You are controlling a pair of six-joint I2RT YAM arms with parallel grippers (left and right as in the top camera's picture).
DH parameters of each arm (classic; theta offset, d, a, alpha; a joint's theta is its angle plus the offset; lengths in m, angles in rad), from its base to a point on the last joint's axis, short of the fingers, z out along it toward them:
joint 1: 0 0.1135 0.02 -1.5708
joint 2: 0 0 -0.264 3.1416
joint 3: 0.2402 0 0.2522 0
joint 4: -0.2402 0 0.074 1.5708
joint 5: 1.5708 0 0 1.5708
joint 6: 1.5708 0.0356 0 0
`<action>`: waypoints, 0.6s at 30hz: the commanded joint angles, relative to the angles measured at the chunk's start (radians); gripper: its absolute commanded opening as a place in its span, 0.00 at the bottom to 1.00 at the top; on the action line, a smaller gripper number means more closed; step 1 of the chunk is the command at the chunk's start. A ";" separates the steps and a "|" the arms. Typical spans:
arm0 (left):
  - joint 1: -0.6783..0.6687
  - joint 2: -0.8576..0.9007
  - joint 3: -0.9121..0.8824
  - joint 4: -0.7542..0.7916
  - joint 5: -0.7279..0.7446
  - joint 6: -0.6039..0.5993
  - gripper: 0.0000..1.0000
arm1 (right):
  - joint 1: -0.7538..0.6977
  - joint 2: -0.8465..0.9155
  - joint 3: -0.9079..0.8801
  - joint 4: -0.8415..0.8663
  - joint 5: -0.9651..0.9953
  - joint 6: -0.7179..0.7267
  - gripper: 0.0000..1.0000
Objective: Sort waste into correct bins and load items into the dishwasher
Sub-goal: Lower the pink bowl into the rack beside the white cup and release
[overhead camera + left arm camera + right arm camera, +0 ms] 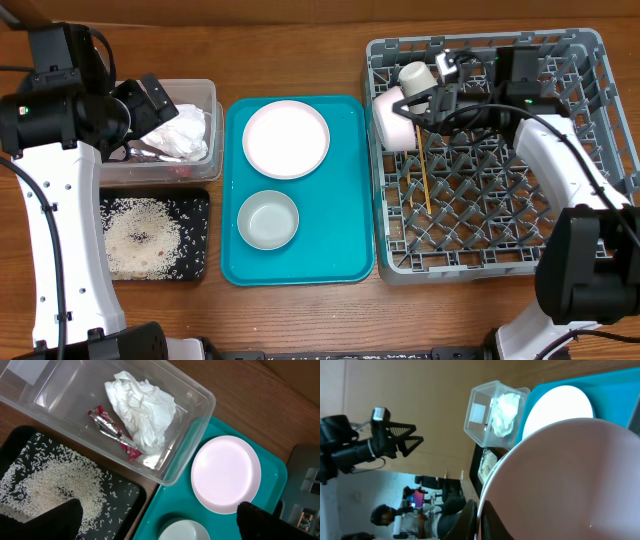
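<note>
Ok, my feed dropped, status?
Left claw open over tub. Right claw shut on bowl, at rack. Plate, second bowl on teal tray. Cup close beside bowl.

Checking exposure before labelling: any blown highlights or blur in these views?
Right wrist: plate blown out to white, bowl close to the lens and slightly soft. Left wrist: napkin and rice sharp, wrapper foil glints. Overhead: evenly lit, no strong glare.

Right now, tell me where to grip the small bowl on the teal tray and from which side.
Probably the rim, from straight above: the bowl sits upright and empty on the teal tray, so one of the jaws can drop inside its wall, the other outside.
</note>
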 commanded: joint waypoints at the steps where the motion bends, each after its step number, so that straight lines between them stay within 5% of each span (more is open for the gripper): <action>1: 0.000 0.000 0.016 0.000 -0.006 0.013 1.00 | 0.017 -0.001 -0.006 0.017 0.040 0.023 0.04; 18: 0.000 0.000 0.016 0.000 -0.006 0.013 1.00 | 0.017 0.016 -0.077 0.130 0.059 0.100 0.04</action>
